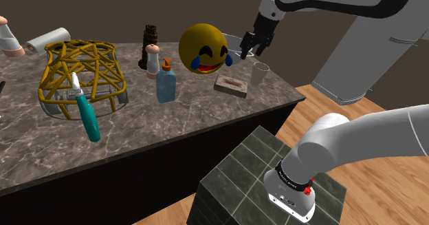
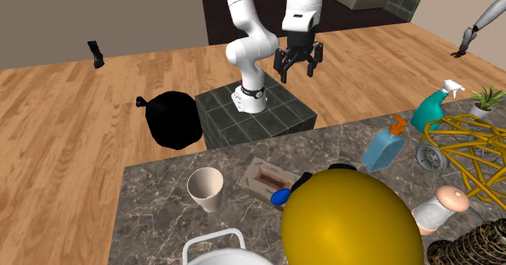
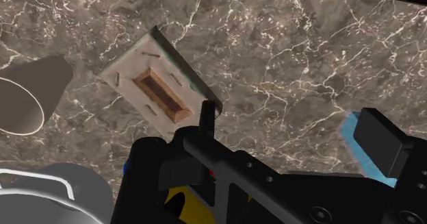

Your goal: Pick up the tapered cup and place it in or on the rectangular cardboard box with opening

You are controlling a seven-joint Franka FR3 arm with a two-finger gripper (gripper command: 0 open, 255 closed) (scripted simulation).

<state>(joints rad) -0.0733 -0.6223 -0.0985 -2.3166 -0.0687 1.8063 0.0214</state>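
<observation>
Your black two-finger gripper (image 2: 298, 72) hangs with its jaws spread wide and empty, probably so they can fit around the cup; it is high above the dark marble counter (image 1: 206, 124); in the second exterior view the cream tapered cup (image 2: 206, 189) stands upright, not yet grasped, at nine o'clock of the flat tan cardboard box (image 2: 268, 177) with a rectangular opening, just beside it.

Your arm (image 1: 344, 3) stretches out high, wrist turned downward, and your jaws stand apart, gripping nothing.
</observation>
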